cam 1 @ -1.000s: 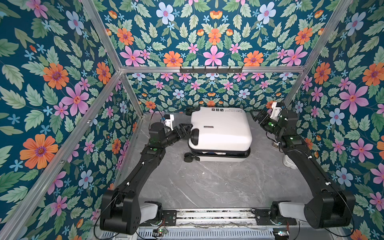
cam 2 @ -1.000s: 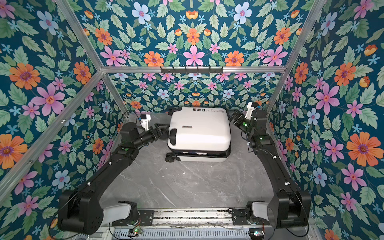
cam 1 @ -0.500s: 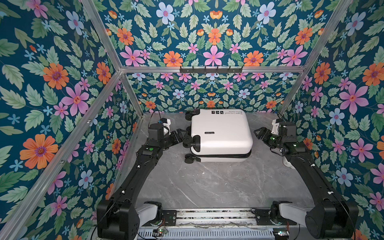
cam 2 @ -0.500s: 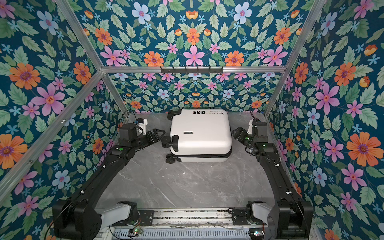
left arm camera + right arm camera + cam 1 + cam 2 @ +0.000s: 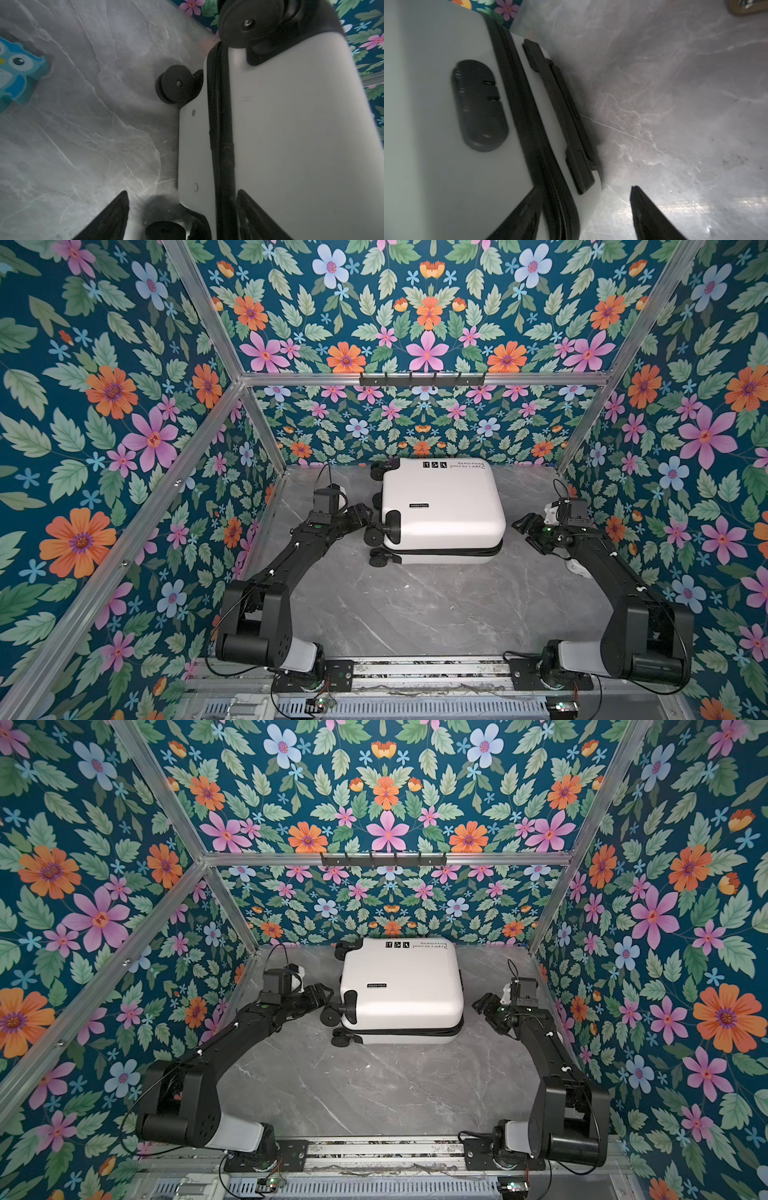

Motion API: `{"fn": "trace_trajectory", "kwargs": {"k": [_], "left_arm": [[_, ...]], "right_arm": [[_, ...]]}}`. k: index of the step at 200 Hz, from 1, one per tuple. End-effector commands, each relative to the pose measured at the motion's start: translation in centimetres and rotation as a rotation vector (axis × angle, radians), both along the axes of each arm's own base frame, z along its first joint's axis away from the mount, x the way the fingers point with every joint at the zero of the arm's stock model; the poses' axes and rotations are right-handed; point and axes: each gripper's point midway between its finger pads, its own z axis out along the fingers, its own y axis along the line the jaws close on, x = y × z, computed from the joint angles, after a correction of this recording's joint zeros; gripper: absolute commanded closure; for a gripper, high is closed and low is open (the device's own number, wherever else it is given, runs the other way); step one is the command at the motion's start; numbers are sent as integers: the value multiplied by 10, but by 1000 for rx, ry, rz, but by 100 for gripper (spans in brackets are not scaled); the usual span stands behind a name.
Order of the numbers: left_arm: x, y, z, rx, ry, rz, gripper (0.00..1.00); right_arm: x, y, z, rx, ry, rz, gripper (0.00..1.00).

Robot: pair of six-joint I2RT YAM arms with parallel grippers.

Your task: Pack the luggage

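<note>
Left wrist view: left pincer (image 5: 181, 191) gapes, empty, at nine o'clock of the luggage (image 5: 291, 124); right pincer (image 5: 584, 187) open at three. Best press the shells flush before zipping.

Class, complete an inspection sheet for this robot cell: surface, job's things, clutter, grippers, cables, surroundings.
Surface: grey marble-look table, lightly scuffed.
Job's things: white luggage, closed, lying flat at the rear, wheels toward the left arm.
Clutter: blue owl figure on the table, seen by the left wrist; small white object partly behind the right arm.
Grippers: left gripper open beside the wheels; right gripper open, apart from the luggage.
Cables: black cable loops at both wrist cameras.
Surroundings: floral walls, aluminium frame, black hook rail.
</note>
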Motion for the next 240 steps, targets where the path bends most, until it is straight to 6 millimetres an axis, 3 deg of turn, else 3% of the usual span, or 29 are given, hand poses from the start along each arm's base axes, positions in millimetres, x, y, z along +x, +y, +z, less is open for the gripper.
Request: {"fn": "trace_trajectory", "kwargs": {"k": [1,24,46,55,94,145,168,190,213,240], "left_arm": [[8,-5,-2,28,-27,-27,19],[4,-18,-15,60,4,-66,19],[-3,-33,-27,73,30,-111,20],[-8,-39,-31,79,41,-129,21],[-33,-54,-38,84,62,-165,22],[-69,-61,-37,68,70,-175,22],[-82,-62,-39,78,79,-184,22],[-93,-52,-35,112,83,-174,22],[-107,-34,-23,165,77,-151,22],[-109,-18,14,184,15,-112,21]], "right_arm": [[9,-5,-11,-27,-2,-5,32],[29,-5,-21,-15,22,5,33],[58,2,-24,12,32,35,36],[71,7,-34,17,56,51,37],[123,46,-29,1,64,165,38],[186,78,-18,38,41,224,38],[204,90,-12,57,54,256,38],[211,78,2,22,49,229,38],[205,50,25,6,14,164,35],[183,10,49,6,-54,56,31]]}}
